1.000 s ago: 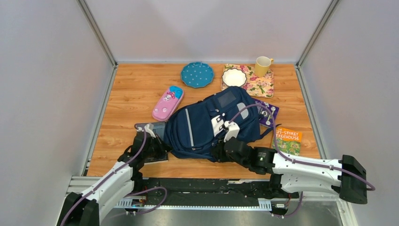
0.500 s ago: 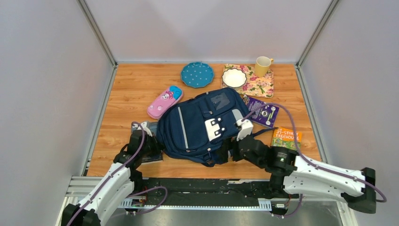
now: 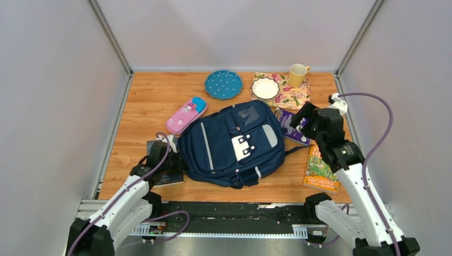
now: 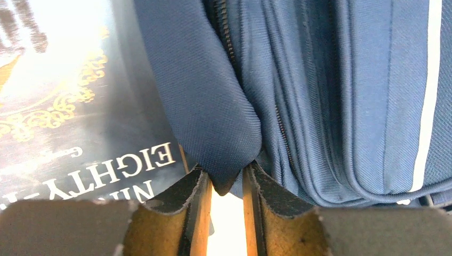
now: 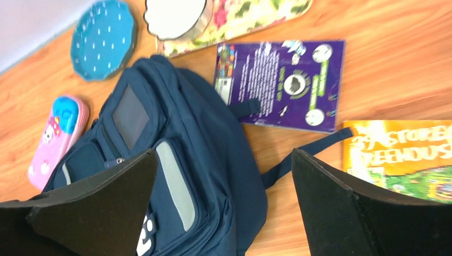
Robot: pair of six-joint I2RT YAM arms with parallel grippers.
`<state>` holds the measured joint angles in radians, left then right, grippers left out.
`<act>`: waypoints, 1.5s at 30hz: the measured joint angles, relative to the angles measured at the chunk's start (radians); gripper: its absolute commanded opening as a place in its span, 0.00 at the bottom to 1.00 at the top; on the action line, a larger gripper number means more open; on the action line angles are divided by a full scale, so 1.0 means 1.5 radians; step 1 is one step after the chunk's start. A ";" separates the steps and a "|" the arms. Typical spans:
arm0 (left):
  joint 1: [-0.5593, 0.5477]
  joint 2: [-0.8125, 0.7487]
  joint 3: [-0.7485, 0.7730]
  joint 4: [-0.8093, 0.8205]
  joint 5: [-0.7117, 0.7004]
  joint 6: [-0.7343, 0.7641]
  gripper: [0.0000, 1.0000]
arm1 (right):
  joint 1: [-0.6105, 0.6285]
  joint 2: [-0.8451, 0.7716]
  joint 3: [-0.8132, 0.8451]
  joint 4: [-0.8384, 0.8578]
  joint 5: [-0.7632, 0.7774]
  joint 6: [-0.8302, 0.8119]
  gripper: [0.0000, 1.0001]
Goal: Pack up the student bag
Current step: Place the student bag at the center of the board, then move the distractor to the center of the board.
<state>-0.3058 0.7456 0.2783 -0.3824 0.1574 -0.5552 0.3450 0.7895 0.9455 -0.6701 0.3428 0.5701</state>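
The navy student bag lies flat, front up, in the middle of the table, its white patch and pale stripes showing. My left gripper is low at the bag's left edge. Its jaws stand narrowly open, with a point of the navy fabric still between the fingertips. In the top view that gripper sits over a dark book. My right gripper hangs wide open and empty, high above the bag's right side. From above, it hovers over a purple book.
A dark book lies under the bag's left edge. Right of the bag are a purple book and an orange Treehouse book. A pink pencil case, blue plate, floral tray, white bowl and yellow mug stand behind.
My right gripper let go of the bag, opened wide and rose away to the back right. The bag settled flat and shifted left. My left jaws parted slightly.
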 measured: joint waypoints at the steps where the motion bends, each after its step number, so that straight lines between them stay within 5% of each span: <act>1: -0.009 0.009 0.008 -0.004 -0.003 0.002 0.36 | -0.032 0.019 -0.005 0.006 -0.034 0.000 0.99; 3: -0.030 0.029 0.032 -0.020 -0.012 0.004 0.44 | -0.062 0.049 -0.026 0.025 -0.107 0.001 0.99; 12: -0.052 -0.014 0.173 -0.132 -0.159 -0.002 0.53 | -0.073 0.204 -0.033 0.102 -0.285 0.001 0.91; 23: -0.052 -0.024 0.198 -0.146 -0.184 -0.003 0.63 | -0.098 0.634 0.347 0.233 -0.342 0.004 0.97; 33: -0.052 -0.052 0.169 -0.117 -0.156 -0.013 0.72 | -0.120 0.991 0.723 0.180 -0.359 -0.043 0.97; 45: -0.052 -0.064 0.160 -0.105 -0.148 -0.018 0.73 | -0.125 1.097 0.808 0.097 -0.292 -0.104 0.98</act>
<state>-0.3843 0.6498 0.5186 -0.5392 -0.0639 -0.5816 0.1581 2.4344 2.1582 -0.5251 -0.0948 0.4145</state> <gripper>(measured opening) 0.724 0.975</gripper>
